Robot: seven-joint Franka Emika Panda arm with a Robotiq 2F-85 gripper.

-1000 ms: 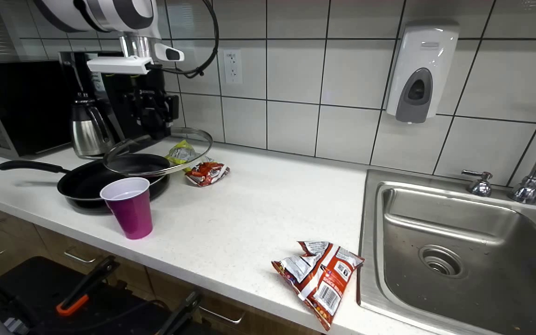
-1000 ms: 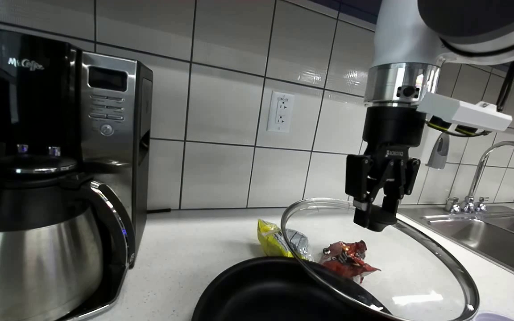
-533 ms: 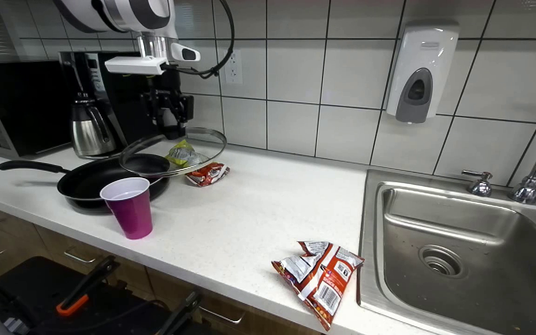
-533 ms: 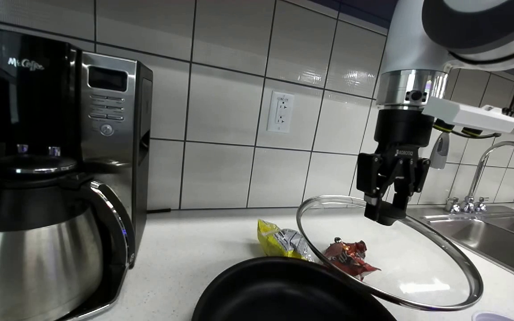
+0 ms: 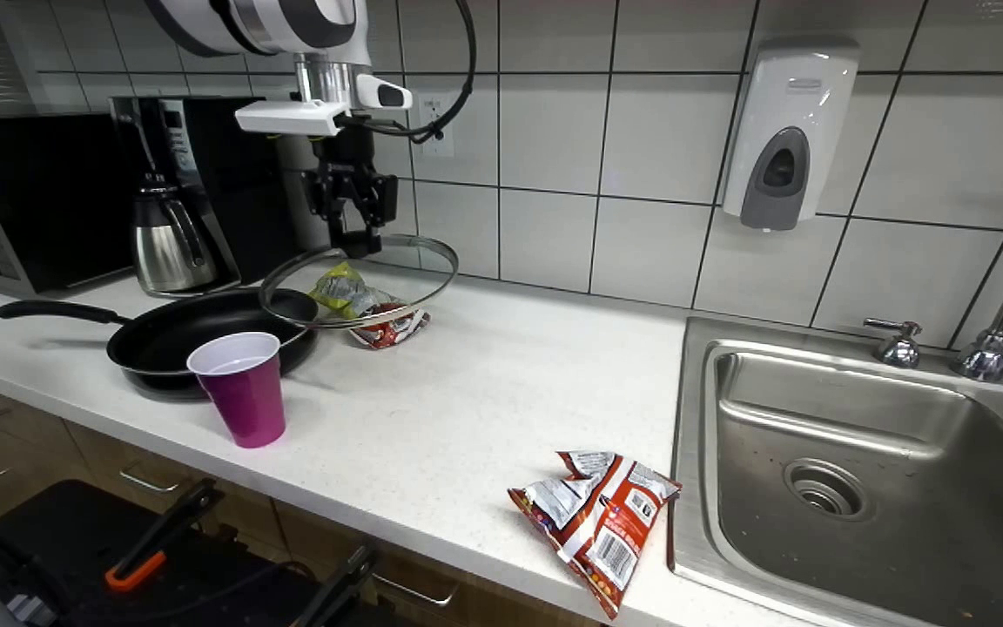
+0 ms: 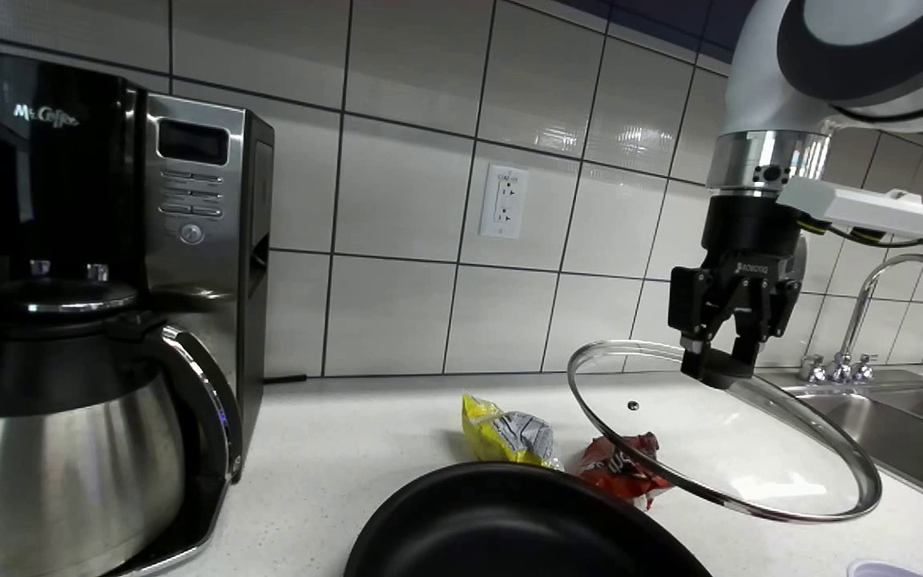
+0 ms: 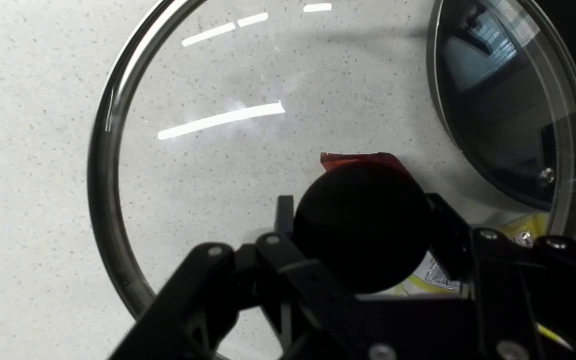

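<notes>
- Far left, in an exterior view: dark boxy appliance (image 5: 40,200) standing on the white counter (image 5: 484,392).
- Beside it: coffee maker (image 6: 205,184), black and brushed metal; metal carafe (image 5: 172,257) with black handle seated in it.
- Black frying pan (image 5: 162,344) on the counter near the coffee maker, its handle pointing left.
- Magenta cup (image 5: 245,396), pale inside, upright near the counter's front edge, just in front of the pan.
- Yellow bag (image 6: 501,433) lying behind the pan, toward the tiled wall (image 5: 554,131).
- Glass lid (image 6: 790,441) with metal rim: raised clear of the counter, appears tilted; in the wrist view one side of it overlaps the pan.
- Gripper (image 6: 720,365): pointing down, jaws clamped on the lid's black knob (image 7: 363,230) from opposite sides, lid hanging from it.
- Crumpled red bag (image 5: 393,333) on the counter below the lid, partly seen through the glass.
- Wall outlet (image 6: 503,200), white, on the tiles.
- Red-and-white snack bag (image 5: 602,527) lying near the front edge, just beside the sink (image 5: 695,453); contact with its rim cannot be made out.
- Soap dispenser (image 5: 789,139), white and grey, mounted on the wall.
- Far right: stainless sink, drain visible; chrome faucet (image 5: 985,355) at its back edge.
</notes>
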